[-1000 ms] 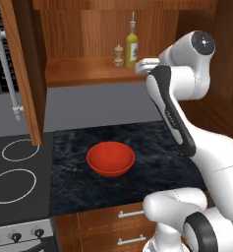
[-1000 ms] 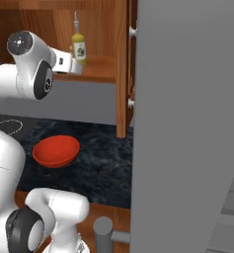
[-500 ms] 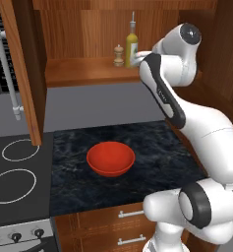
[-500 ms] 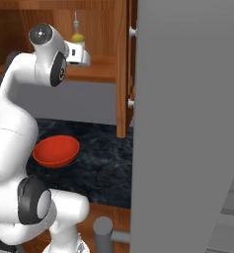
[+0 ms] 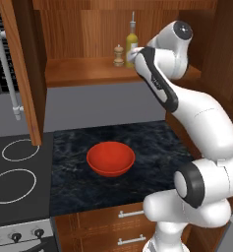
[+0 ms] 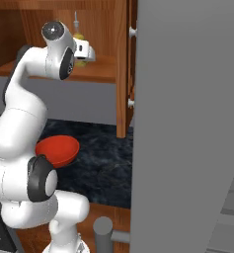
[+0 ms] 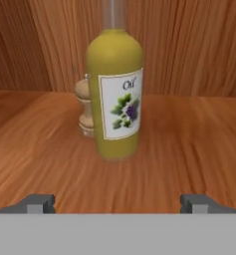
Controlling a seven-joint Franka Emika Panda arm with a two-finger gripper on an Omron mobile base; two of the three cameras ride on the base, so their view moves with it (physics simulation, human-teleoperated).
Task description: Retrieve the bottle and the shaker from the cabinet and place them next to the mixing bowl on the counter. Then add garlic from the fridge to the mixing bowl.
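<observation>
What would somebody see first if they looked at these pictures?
Probably the tall yellow glass oil bottle with the grape label, standing upright on the wooden cabinet shelf right in front of the robot's open hand. A small wooden shaker stands close behind it, partly hidden. Down on the dark marble counter sits a shiny red mixing bowl.

Arm's edged slightly closer to the bottle since 1 s ago: was already raised, still stretched toward the cabinet shelf (image 5: 88,74). Gripper (image 7: 117,201) has closed in on the bottle (image 7: 114,94), fingers (image 7: 37,203) spread wide either side, not touching. Hand now right by the bottle in both base views.
</observation>
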